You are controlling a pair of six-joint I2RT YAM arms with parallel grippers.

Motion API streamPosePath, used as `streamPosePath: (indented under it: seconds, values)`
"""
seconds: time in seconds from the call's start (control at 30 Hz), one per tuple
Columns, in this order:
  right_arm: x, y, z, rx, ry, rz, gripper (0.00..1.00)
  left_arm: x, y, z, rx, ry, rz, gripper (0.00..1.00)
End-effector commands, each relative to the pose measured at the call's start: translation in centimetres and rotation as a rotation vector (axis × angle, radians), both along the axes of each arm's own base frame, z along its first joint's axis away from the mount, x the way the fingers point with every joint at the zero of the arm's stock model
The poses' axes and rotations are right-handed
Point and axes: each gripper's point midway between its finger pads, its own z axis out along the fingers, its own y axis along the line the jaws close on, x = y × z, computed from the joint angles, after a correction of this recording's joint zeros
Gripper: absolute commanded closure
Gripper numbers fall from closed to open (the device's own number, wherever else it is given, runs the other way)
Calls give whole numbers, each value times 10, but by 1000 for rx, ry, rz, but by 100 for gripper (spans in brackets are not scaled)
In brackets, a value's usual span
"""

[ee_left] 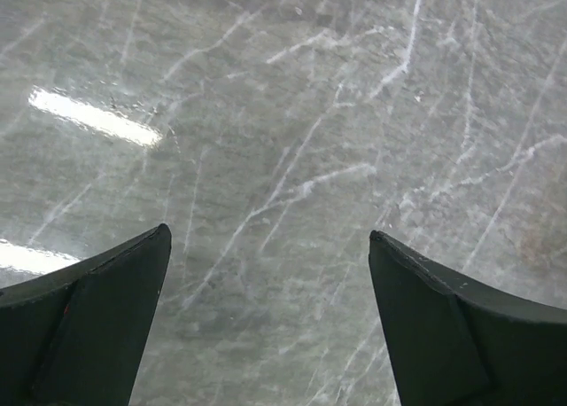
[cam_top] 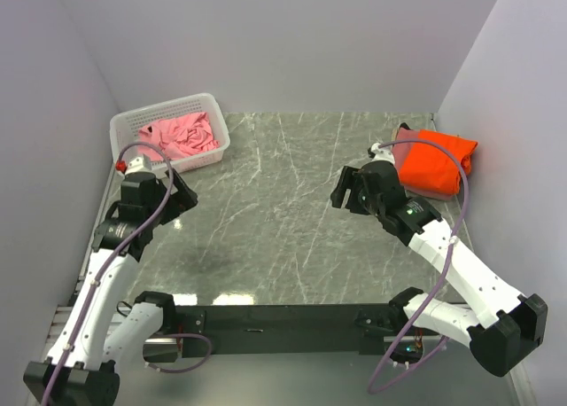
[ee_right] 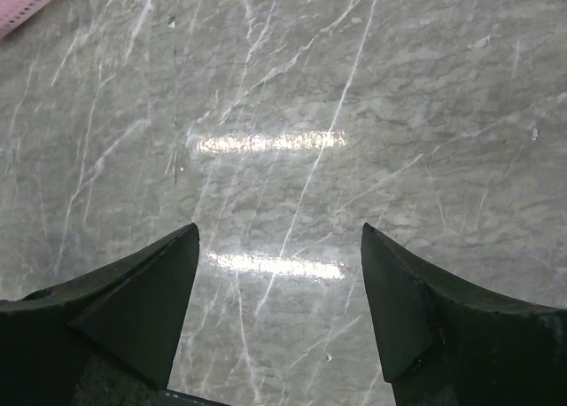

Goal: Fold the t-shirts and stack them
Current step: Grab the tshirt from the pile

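The left gripper (cam_top: 180, 196), jaws wide and empty, hung just short of the basket (cam_top: 215, 147) holding the crumpled pink shirt (cam_top: 183, 133) at far left, nearer it than the right gripper (cam_top: 345, 191), likewise wide, near the folded orange shirt (cam_top: 436, 162).

Bright, even light falls from above. The glossy marble table (cam_top: 292, 202) reflects white glare strips in both wrist views, and a faint soft shadow lies on its near left part. All views are sharp.
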Motion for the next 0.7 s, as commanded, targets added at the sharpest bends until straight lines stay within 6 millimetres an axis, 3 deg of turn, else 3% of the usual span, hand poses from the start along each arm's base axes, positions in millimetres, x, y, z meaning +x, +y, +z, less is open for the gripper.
streamPosePath:
  seconds: [0.0, 0.13, 0.27, 0.43, 0.5, 0.53, 0.63, 0.67]
  values:
    - [13, -1, 29, 20, -91, -23, 20, 19, 11, 30, 47, -65, 56, 1]
    - [18, -1, 32, 1, -96, -20, 20, 32, 20, 34, 93, -43, 99, 1]
    - [20, -5, 38, -40, -106, -15, 20, 52, 15, 35, 99, -25, 80, 1]
    - [16, -12, 41, -54, -117, -30, 20, 78, 12, 55, 95, -82, 58, 1]
    - [13, -15, 39, -48, -119, -38, 20, 93, 19, 60, 105, -87, 71, 1]
    - [11, -14, 43, -32, -133, -39, 20, 105, 23, 49, 111, -53, 73, 1]
    - [6, -15, 41, -9, -142, -35, 20, 129, 62, 44, 108, -14, 171, 1]
    - [6, -15, 41, -5, -148, -37, 20, 143, 75, 32, 97, 13, 195, 1]
